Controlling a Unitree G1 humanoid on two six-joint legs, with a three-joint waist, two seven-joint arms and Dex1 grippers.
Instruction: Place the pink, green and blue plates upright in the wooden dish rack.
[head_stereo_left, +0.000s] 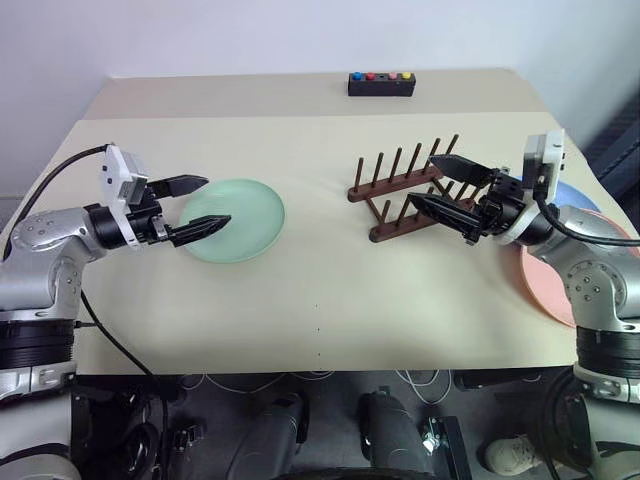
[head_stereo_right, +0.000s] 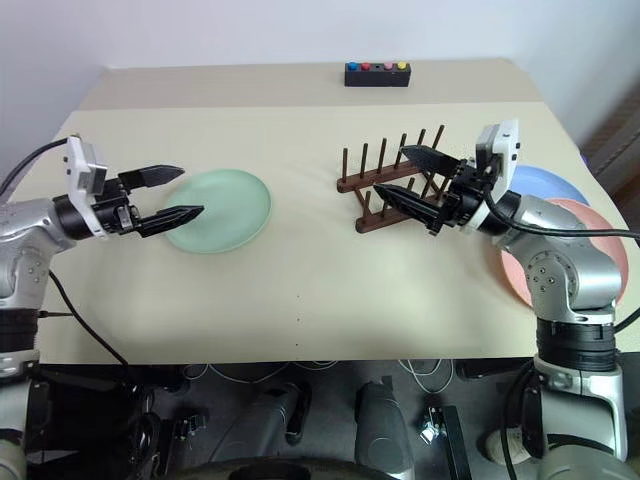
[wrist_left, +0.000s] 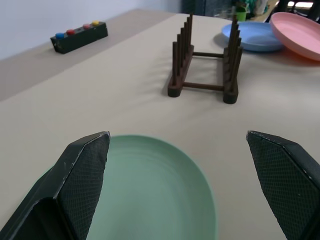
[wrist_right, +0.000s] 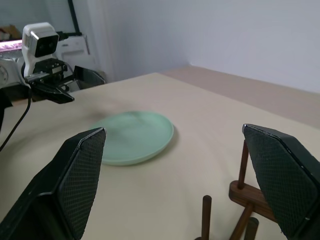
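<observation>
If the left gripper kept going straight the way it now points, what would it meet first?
Probably the wooden dish rack: the open left gripper hovers over the green plate and points level across it at the rack, though depth is uncertain.

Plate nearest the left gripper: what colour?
Mint green plate, lying flat on the table; clearest in the left eye view.

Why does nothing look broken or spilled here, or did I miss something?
Nothing stands out. The green plate lies flat and whole, and the blue plate and pink plate sit beside each other past the wooden dish rack, which stands upright. None is in the rack yet. Both grippers are open and hold nothing.
</observation>
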